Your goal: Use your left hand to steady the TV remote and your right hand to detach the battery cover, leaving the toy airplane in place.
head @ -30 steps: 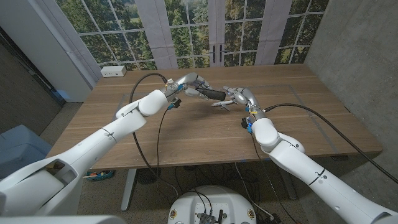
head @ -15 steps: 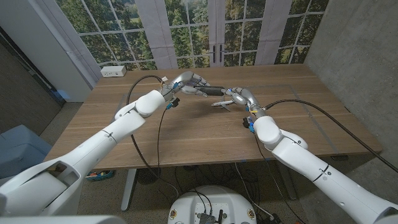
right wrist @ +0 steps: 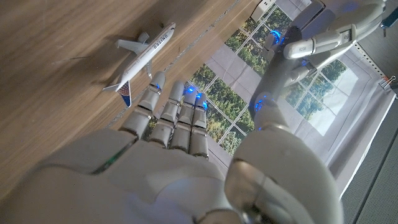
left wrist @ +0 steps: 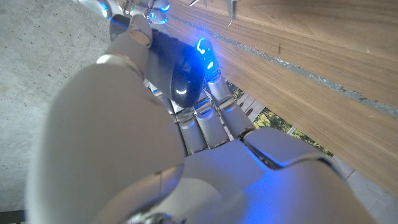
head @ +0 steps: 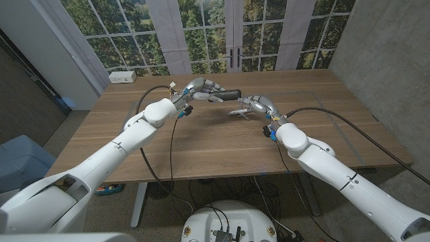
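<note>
The robot's left hand (head: 201,89), upper centre of the head view, grasps the long black plastic TV remote (head: 227,95), lifted clear of the brown wooden table (head: 201,141). The right hand (head: 257,104), just right of centre, holds nothing, fingers apart, beside the small white toy airplane (head: 239,111) lying on the table.

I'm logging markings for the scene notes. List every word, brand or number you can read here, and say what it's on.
"UNITED" on the fuselage of the toy airplane, read in the right wrist view.
The TV remote, held in the left hand: no markings can be made out.
The white box at the table's far corner: too small to read.
</note>
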Motion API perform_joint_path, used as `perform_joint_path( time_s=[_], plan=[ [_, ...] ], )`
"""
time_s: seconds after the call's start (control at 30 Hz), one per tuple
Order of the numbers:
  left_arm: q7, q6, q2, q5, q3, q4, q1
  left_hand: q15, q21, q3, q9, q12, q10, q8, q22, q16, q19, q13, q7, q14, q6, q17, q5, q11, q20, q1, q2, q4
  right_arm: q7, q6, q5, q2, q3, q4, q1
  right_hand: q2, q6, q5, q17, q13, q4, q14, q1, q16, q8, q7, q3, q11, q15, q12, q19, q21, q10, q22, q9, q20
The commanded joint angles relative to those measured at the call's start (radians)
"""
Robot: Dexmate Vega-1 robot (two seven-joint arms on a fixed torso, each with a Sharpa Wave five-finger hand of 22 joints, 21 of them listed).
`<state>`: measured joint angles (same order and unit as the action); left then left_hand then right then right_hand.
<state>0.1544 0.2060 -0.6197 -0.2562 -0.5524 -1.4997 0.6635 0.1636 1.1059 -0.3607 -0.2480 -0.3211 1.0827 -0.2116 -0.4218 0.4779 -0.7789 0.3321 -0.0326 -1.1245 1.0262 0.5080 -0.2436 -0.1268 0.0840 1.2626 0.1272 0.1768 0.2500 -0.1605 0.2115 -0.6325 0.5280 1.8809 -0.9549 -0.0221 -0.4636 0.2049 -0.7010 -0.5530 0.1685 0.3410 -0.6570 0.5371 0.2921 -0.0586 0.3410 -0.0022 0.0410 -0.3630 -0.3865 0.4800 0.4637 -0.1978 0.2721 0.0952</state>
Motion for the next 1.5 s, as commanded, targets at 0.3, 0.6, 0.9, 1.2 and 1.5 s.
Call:
perform_joint_path(
  time_s=[0.3, 0.6, 0.9, 1.2, 1.5],
  plan=[
    [-0.009, -0.040, -0.004, 0.000, -0.020, -0.003, -0.019, 0.075, 0.020, -0.011, -0.004, 0.007, 0.013, 0.001, 0.006, 0.001, 0.013, 0.007, -0.002, -0.048, 0.010, 0.009, -0.006, -0.013, 0.125, 0.165, -0.163, -0.001, -0.014, 0.343, 0.057, 0.077, -0.028, -0.171, -0.015, 0.005, -0.038, 0.014, -0.050, -0.051, 0.001, 0.050, -0.078, 0.041, 0.030, 0.018, -0.010, -0.031, 0.027, -0.054, -0.019, 0.011, 0.038, -0.007, 0.025, 0.001],
    [-0.022, -0.036, 0.000, 0.005, -0.023, -0.011, -0.015, 0.075, 0.029, -0.013, -0.004, 0.009, 0.012, 0.002, 0.010, 0.000, 0.017, 0.009, -0.002, -0.050, 0.011, 0.013, -0.007, -0.011, 0.124, 0.166, -0.162, -0.001, -0.014, 0.257, 0.035, 0.049, -0.021, -0.116, -0.011, -0.025, -0.106, 0.020, -0.144, -0.137, -0.018, 0.080, -0.087, 0.109, 0.102, 0.021, -0.060, -0.030, 0.029, -0.135, -0.013, 0.020, 0.072, -0.014, 0.077, 0.010],
    [-0.039, -0.039, 0.001, 0.014, -0.024, -0.027, -0.006, 0.075, 0.038, -0.015, -0.005, 0.012, 0.013, 0.002, 0.016, -0.004, 0.024, 0.010, -0.003, -0.050, 0.013, 0.015, -0.008, -0.011, 0.124, 0.167, -0.161, -0.001, 0.020, 0.197, -0.009, 0.042, -0.007, -0.070, -0.015, -0.056, -0.109, 0.033, -0.186, -0.186, -0.037, 0.080, -0.047, 0.129, 0.128, 0.012, -0.105, -0.026, 0.024, -0.172, -0.014, 0.025, 0.067, -0.017, 0.107, 0.014],
    [-0.048, -0.045, 0.007, 0.010, -0.025, -0.034, 0.002, 0.075, 0.047, -0.018, -0.005, 0.014, 0.013, 0.004, 0.022, -0.007, 0.027, 0.012, -0.001, -0.051, 0.011, 0.018, -0.009, -0.013, 0.124, 0.168, -0.161, -0.001, 0.018, 0.209, -0.010, 0.054, 0.002, -0.076, -0.014, -0.037, -0.134, 0.063, -0.221, -0.236, -0.011, 0.111, -0.128, 0.153, 0.164, 0.027, -0.090, -0.049, 0.054, -0.218, -0.041, 0.042, 0.086, -0.018, 0.138, -0.007],
    [-0.046, -0.061, 0.012, 0.006, -0.032, -0.033, 0.003, 0.076, 0.055, -0.021, -0.005, 0.016, 0.014, 0.005, 0.028, -0.010, 0.032, 0.015, -0.002, -0.051, 0.011, 0.019, -0.010, -0.013, 0.123, 0.168, -0.162, -0.002, -0.022, 0.267, 0.044, 0.074, -0.003, -0.115, -0.009, -0.024, -0.148, 0.078, -0.230, -0.271, -0.006, 0.136, -0.174, 0.153, 0.193, 0.043, -0.078, -0.067, 0.067, -0.248, -0.052, 0.051, 0.100, -0.019, 0.160, -0.013]
  ],
)
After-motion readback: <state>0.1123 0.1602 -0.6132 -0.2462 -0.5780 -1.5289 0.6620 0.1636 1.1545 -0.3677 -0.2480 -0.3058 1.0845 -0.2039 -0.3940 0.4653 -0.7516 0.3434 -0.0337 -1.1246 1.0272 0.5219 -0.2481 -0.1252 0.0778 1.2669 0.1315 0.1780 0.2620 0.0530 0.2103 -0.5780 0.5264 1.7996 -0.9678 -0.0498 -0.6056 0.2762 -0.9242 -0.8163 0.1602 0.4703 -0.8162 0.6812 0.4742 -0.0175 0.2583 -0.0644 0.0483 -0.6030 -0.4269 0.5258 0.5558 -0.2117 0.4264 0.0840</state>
